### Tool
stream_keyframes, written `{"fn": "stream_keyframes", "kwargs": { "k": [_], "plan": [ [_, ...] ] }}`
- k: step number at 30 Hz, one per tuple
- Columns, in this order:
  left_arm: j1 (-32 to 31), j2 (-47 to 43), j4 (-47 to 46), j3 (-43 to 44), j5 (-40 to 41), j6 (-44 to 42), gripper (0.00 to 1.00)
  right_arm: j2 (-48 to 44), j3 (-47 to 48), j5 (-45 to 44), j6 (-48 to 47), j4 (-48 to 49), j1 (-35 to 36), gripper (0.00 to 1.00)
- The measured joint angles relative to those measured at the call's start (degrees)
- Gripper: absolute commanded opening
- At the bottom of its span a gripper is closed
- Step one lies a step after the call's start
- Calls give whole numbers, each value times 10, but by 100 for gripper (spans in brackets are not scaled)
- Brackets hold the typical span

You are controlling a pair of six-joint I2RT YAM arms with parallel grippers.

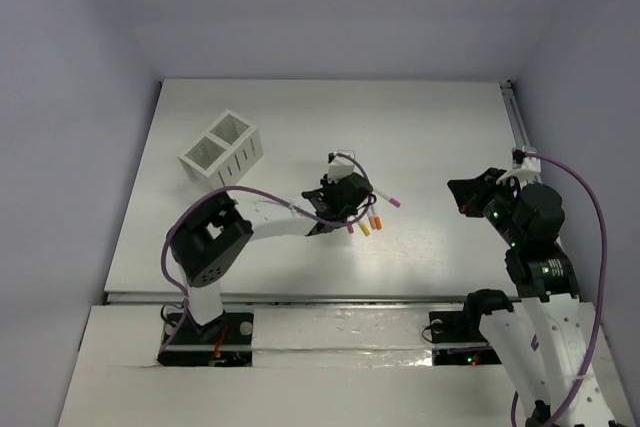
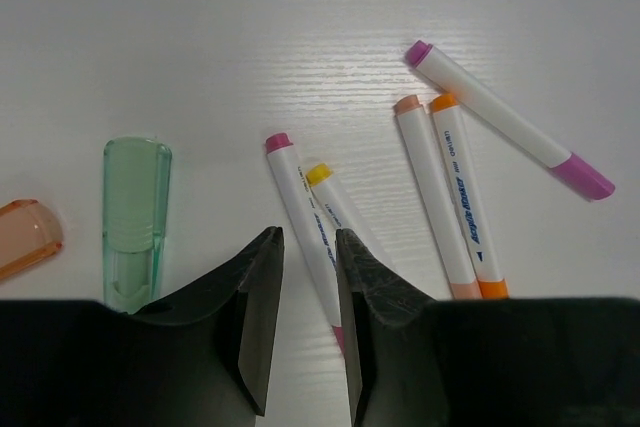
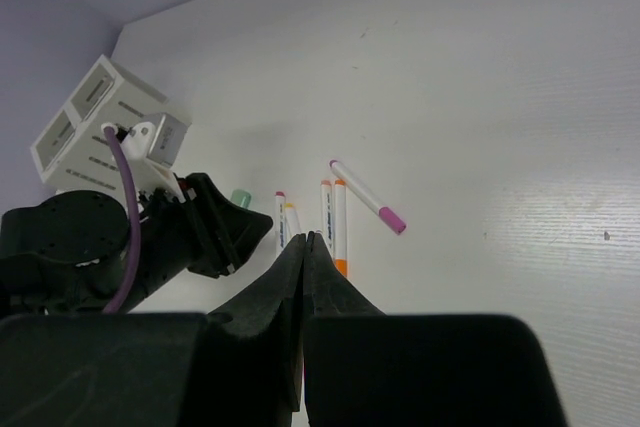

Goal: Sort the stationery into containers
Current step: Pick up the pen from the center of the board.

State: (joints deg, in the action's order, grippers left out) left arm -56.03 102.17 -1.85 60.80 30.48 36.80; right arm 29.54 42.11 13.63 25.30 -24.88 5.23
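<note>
Hovering with left fingers [image 2: 275,252] part-open and empty over a magenta-capped pen [image 2: 298,202] lying just beside a yellow-capped pen [image 2: 333,203] on the counter [image 2: 250,27]; right fingers [image 3: 303,247] closed on nothing; white two-compartment box [image 1: 222,152] well apart

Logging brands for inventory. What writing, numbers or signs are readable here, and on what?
Orange-capped pen: blue print along the barrel, too small to read.
Magenta-capped pen beside the yellow-capped pen: blue print, blurred, unreadable.
Yellow-capped pen: small blue print, unreadable.
No other text visible.
</note>
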Motion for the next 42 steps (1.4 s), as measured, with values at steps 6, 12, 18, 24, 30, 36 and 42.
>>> {"fn": "stream_keyframes", "kwargs": {
  "k": [6,12,18,24,30,36,42],
  "plan": [
    [0,32,7,3,0,-5,21,0,0,3,0,0,0,0],
    [0,38,10,8,5,-9,22,0,0,3,0,0,0,0],
    [0,61,8,24,10,-11,24,0,0,3,0,0,0,0],
    [2,74,4,27,12,-15,24,0,0,4,0,0,0,0],
    [9,75,0,27,10,-20,32,0,0,4,0,0,0,0],
    [15,77,-10,27,13,-22,0,0,0,7,0,0,0,0],
    [15,75,-13,24,14,-22,0,4,-8,32,8,19,0,0]
  ]
}}
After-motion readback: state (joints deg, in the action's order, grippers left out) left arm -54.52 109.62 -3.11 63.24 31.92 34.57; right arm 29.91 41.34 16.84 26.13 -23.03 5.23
